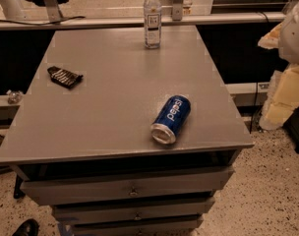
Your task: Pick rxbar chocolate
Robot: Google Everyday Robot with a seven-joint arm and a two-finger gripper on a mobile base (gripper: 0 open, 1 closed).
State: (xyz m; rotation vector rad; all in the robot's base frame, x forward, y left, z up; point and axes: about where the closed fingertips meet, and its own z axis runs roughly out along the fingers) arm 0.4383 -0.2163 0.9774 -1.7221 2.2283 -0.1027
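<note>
The rxbar chocolate (65,77) is lying flat on the grey surface (115,58), toward the left edge and about midway between near and far. It is a small dark wrapper with rows of pale lettering, sitting at a slight angle, its right end a little nearer than its left. Nothing is touching it.

The right gripper is showing at the right edge of this view, standing fully open and holding nothing. A pale rounded shape (293,31) is poking in at the far right edge, and it is my right arm.

A blue Pepsi can (171,119) is lying on its side near the front right of the surface, its silver end pointing toward the near edge, well apart from the bar. A clear water bottle (152,18) with a white cap is standing upright at the far edge, around the middle. Below the surface, grey drawers (130,188) are stacked one under another. The gripper's yellowish fingers are at the right, over a speckled floor (272,195).
</note>
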